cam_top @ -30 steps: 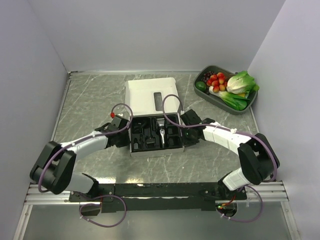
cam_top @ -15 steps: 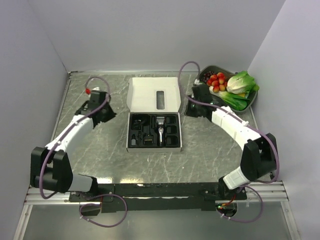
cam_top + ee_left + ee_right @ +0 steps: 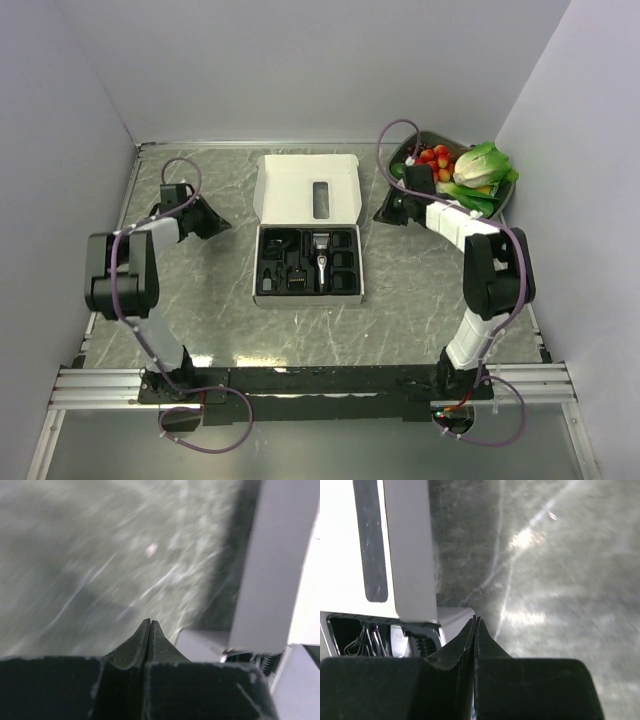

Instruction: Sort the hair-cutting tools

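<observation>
Left gripper [image 3: 214,224], right gripper [image 3: 388,214] — both pressed shut, empty, well apart on either side of white cardboard box [image 3: 305,187], lid open toward far side. Black moulded plastic tray [image 3: 343,283] fills near half. Slim silver electric clipper with silver blade head [image 3: 322,258] lies in centre pocket — likely rigid, light, smooth; grasp across mid-body, avoid blades. Small black attachments [image 3: 296,272] left of it: too small to tell apart.
</observation>
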Available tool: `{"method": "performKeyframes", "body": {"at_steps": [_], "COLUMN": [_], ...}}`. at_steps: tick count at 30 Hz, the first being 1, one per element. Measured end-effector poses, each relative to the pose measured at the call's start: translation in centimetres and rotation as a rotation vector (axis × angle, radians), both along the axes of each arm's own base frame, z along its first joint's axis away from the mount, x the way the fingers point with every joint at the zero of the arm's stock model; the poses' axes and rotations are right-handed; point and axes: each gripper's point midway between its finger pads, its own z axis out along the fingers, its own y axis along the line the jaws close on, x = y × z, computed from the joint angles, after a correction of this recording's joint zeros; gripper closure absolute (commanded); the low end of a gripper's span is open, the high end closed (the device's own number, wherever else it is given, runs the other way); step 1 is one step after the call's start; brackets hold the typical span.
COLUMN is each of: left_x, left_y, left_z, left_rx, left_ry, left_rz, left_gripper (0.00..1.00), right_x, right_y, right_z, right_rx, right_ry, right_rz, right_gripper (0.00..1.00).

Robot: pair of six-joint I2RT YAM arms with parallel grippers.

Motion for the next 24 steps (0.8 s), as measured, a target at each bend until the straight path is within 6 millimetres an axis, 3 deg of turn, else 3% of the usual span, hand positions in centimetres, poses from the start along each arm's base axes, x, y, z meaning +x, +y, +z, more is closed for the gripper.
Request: {"method": "performKeyframes", "body": {"at_steps": [6, 11, 18, 24], "left_x": [4.3, 6.7, 8.9, 9.9], "left_y": [-2.5, -3.8, -5.6, -8.3], "left_z": [-0.5, -0.8, -2.6, -2.7], "left_rx": [-0.139, -0.213, -0.270, -0.294], "left_ry": [-0.081, -0.119, -0.107, -0.113], "left_rz": [-0.145, -0.232, -0.309, -0.377], "left_gripper": [0.99, 0.99, 0.99, 0.99], "right_x": [2.7, 4.2, 7.0, 7.4], "right_y": [1.5, 2.3, 5.1, 6.6], "right_z": [-2.8, -4.5, -3.8, -3.7], "right_rx": [0.062, 0.148, 0.299, 0.382], "right_ry": [0.014, 0.042, 0.009, 0.020], "right_rz": [0.068, 0.121, 0.227, 0.268], "right_gripper": [1.00, 1.00, 1.00, 1.00]}}
